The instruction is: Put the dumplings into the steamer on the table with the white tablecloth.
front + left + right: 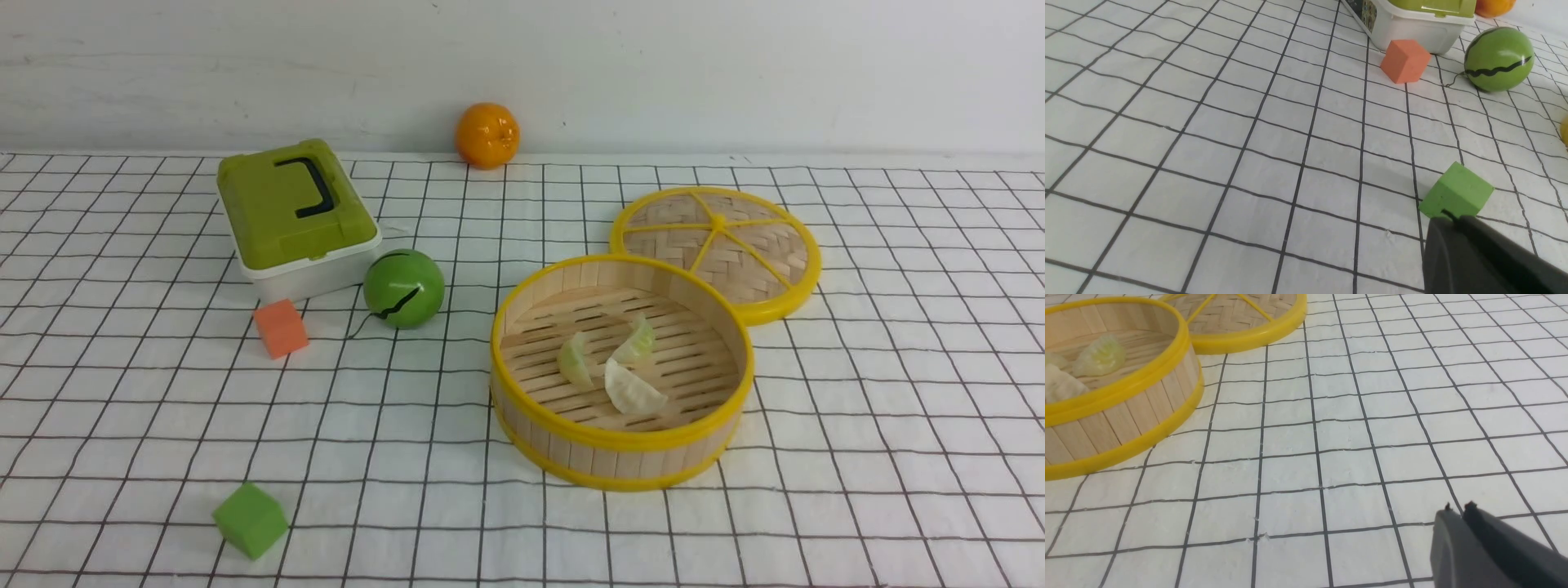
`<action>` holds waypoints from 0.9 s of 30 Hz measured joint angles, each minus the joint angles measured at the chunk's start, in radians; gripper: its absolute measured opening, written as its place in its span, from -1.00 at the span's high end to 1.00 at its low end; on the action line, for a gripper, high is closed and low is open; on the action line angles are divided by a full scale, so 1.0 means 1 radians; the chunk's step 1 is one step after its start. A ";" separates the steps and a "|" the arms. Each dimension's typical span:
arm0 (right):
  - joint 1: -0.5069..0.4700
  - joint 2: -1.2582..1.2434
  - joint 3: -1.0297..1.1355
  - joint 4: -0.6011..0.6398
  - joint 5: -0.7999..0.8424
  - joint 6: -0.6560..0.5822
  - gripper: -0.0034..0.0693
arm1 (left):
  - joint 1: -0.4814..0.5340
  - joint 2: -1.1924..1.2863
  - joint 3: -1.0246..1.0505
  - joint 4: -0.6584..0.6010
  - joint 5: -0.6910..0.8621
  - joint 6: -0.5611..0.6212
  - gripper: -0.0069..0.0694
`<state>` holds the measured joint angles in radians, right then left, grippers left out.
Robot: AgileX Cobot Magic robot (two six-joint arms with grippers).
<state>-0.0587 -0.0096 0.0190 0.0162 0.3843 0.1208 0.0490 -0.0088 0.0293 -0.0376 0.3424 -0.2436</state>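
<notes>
Tablecloth (122, 392), white with black grid, slightly wrinkled, across whole table (939, 490) in front view. Steamer (620, 445) right of centre, open, yellow rims, slatted floor. All three dumplings (633, 390) inside on the slats, clustered near the middle: one left, one upper right, one lower right, edges touching or nearly so. Woven lid (718, 249) flat on cloth, upper right of steamer, rim tucked just behind steamer's far edge. Green-lidded white box (295, 216) with black handle, upper left of centre. Green ball (404, 288) with black wavy line just right of box, between box and steamer. Orange fruit (486, 135) top centre against wall. Orange cube (280, 327) just below box's front corner. Green cube (250, 519) lower left, well apart from the rest. Nothing over or across steamer opening; no arm visible in front view.

Left gripper (1449, 218) lower right of left wrist frame, jaws pressed together, empty, tip well above and short of green cube; no contact. Orange cube, ball, box in upper right of that frame.

Right gripper (1458, 507) lower right of right wrist frame, tips nearly together with a thin slit between, nothing held, over bare cloth. Steamer upper left there, well apart from gripper, two dumplings clearly visible inside.
</notes>
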 joint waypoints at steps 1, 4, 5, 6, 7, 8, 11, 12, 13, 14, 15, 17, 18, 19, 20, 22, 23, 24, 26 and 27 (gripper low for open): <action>0.000 0.000 0.000 0.000 0.000 0.000 0.82 | 0.000 0.000 0.000 0.000 0.000 0.000 0.85; 0.000 0.000 0.000 0.000 0.000 0.000 0.81 | 0.000 0.000 0.000 0.000 0.000 0.001 0.85; 0.000 0.000 0.000 0.000 0.000 0.000 0.80 | 0.000 0.000 0.000 0.000 0.000 0.002 0.85; 0.000 0.000 0.000 0.000 0.000 0.000 0.80 | 0.000 0.000 0.000 0.000 0.000 0.002 0.85; 0.000 0.000 0.000 0.000 0.000 0.000 0.80 | 0.000 0.000 0.000 0.000 0.000 0.003 0.85; 0.000 0.000 0.000 0.000 0.000 0.000 0.80 | 0.000 0.000 0.000 0.000 0.000 0.003 0.85; 0.000 0.000 0.000 0.000 0.000 0.000 0.79 | 0.000 0.000 0.000 0.000 0.000 0.003 0.85; 0.000 0.000 0.000 0.000 0.000 0.000 0.79 | 0.000 0.000 0.000 0.000 0.000 0.003 0.85; 0.000 0.000 0.000 0.000 0.000 0.000 0.78 | 0.000 0.000 0.000 0.000 0.000 0.003 0.85; 0.000 0.000 0.000 0.000 0.000 0.000 0.78 | 0.000 0.000 0.000 0.000 0.000 0.003 0.85; 0.000 0.000 0.000 0.000 0.000 0.000 0.77 | 0.000 0.000 0.000 0.000 0.000 0.003 0.85; 0.000 0.000 0.000 0.000 0.000 0.000 0.77 | 0.000 0.000 0.000 0.000 0.000 0.003 0.85; 0.000 0.000 0.000 0.000 0.000 0.000 0.77 | 0.000 0.000 0.000 0.000 0.000 0.003 0.85; 0.000 0.000 0.000 0.000 0.000 0.000 0.77 | 0.000 0.000 0.000 0.000 0.000 0.003 0.85; 0.000 0.000 0.000 0.000 0.000 0.000 0.77 | 0.000 0.000 0.000 0.000 0.000 0.004 0.85; 0.000 0.000 0.000 0.000 0.000 0.000 0.76 | 0.000 0.000 0.000 0.000 0.000 0.004 0.85; 0.000 0.000 0.000 0.000 0.000 0.000 0.76 | 0.000 0.000 0.000 0.000 0.000 0.004 0.85; 0.000 0.000 0.000 0.000 0.000 0.000 0.76 | 0.000 0.000 0.000 0.000 0.000 0.004 0.85; 0.000 0.000 0.000 0.000 0.000 0.000 0.75 | 0.000 0.000 0.000 0.000 0.000 0.004 0.85; 0.000 0.000 0.000 0.000 0.000 0.000 0.75 | 0.000 0.000 0.000 0.000 0.000 0.004 0.85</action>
<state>-0.0587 -0.0096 0.0190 0.0162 0.3843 0.1208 0.0490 -0.0088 0.0293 -0.0377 0.3424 -0.2394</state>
